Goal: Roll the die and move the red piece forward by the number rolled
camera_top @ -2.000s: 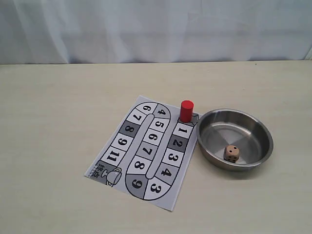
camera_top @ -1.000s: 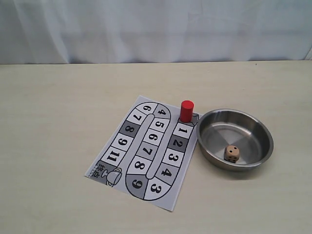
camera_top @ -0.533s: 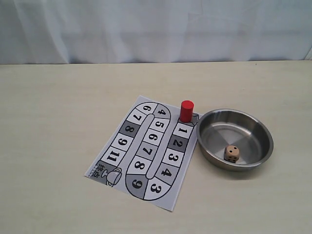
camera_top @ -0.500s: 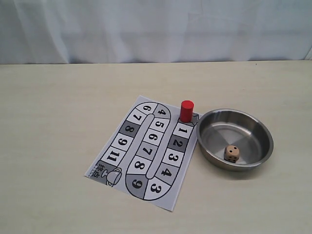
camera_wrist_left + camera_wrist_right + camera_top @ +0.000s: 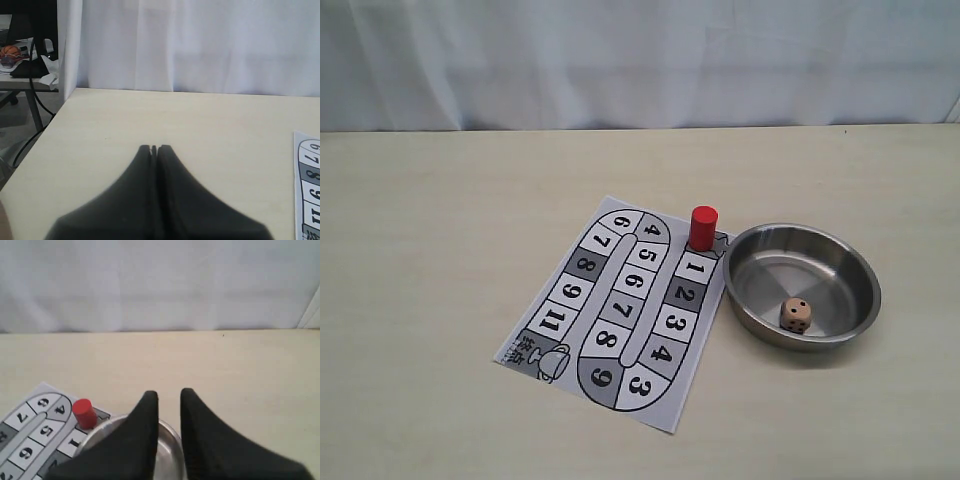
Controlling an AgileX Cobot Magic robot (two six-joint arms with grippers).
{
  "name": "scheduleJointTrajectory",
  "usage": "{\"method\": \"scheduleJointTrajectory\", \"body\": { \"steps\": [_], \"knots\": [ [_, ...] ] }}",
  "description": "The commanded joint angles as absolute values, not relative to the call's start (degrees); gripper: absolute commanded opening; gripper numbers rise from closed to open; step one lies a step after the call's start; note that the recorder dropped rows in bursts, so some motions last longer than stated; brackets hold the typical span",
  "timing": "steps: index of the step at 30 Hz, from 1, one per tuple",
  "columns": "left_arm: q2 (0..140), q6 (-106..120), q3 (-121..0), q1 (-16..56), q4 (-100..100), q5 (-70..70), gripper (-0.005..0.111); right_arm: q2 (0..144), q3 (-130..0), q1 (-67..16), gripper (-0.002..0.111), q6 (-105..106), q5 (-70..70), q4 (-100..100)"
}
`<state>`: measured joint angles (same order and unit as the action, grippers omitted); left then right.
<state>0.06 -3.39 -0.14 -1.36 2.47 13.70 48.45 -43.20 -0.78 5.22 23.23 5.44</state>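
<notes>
The tan die [image 5: 795,315] lies in the steel bowl [image 5: 750,310], two pips showing on top. The red piece [image 5: 702,227] [image 5: 84,413] stands upright on the start square of the printed board [image 5: 620,310], just above square 1. Neither gripper shows in the exterior view. In the left wrist view my left gripper [image 5: 154,148] is shut with nothing in it, over bare table left of the board [image 5: 310,190]. In the right wrist view my right gripper [image 5: 169,394] is open and empty, above the bowl's [image 5: 170,432] far rim; the die is hidden there.
The board's numbered track winds from 1 to 11 toward a trophy square [image 5: 542,357]. The bowl sits just right of the board. A white curtain [image 5: 640,60] backs the table. Off the table's left edge are a cable and clutter [image 5: 25,65].
</notes>
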Motion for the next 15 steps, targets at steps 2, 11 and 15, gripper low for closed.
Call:
{"method": "scheduleJointTrajectory", "body": {
  "steps": [2,11,15],
  "knots": [
    [0.0,-3.7,0.0,-1.4,2.4,13.4,0.0,59.9,-48.7,-0.8,0.046,8.5,27.2,5.3],
    [0.0,-3.7,0.0,-1.4,2.4,13.4,0.0,73.4,-53.9,-3.0,0.056,13.1,35.3,6.8],
    [0.0,-3.7,0.0,-1.4,2.4,13.4,0.0,78.6,-54.1,-7.5,0.056,12.6,35.6,6.5]
  ]
}}
